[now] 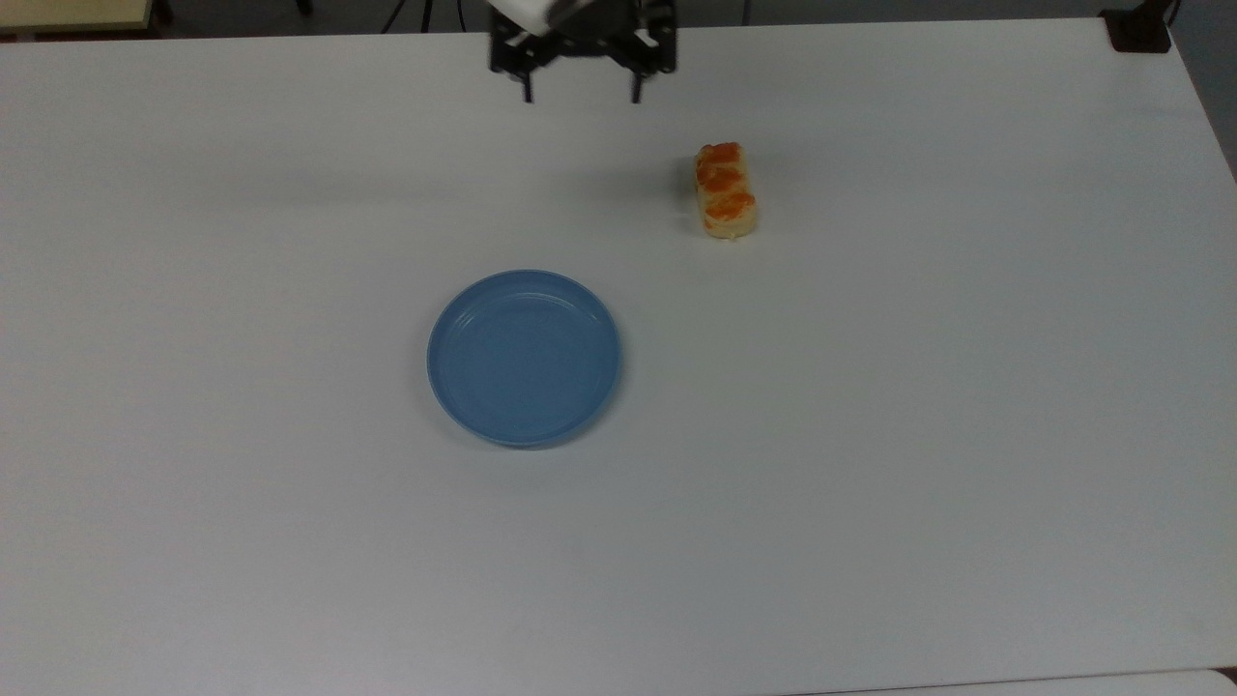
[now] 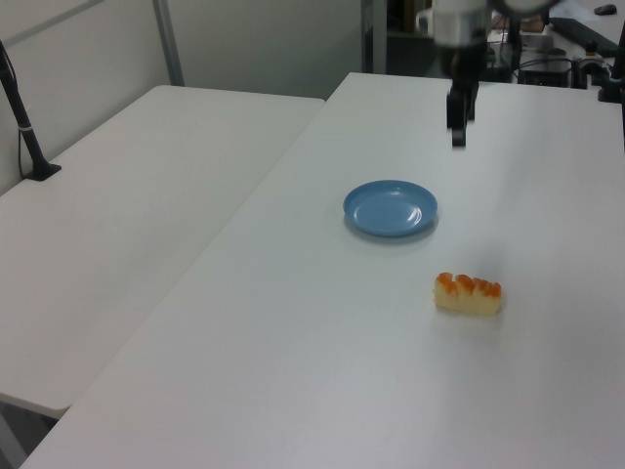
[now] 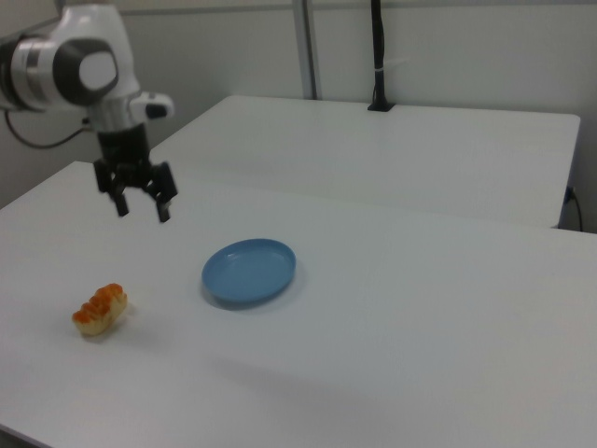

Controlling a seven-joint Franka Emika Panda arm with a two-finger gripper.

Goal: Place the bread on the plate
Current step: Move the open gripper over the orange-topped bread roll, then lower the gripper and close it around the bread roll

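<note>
Bread on table, well apart from raised, spread gripper.

We can read no text, label, brand, number or sign anywhere in these views; the surfaces we see are plain and unmarked.

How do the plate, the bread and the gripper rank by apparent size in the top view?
1. The plate, clearly largest.
2. The gripper, its open fingers spanning wider than the bread is long; it is cut by the frame edge, so this rank is unsure.
3. The bread, smallest.
</note>
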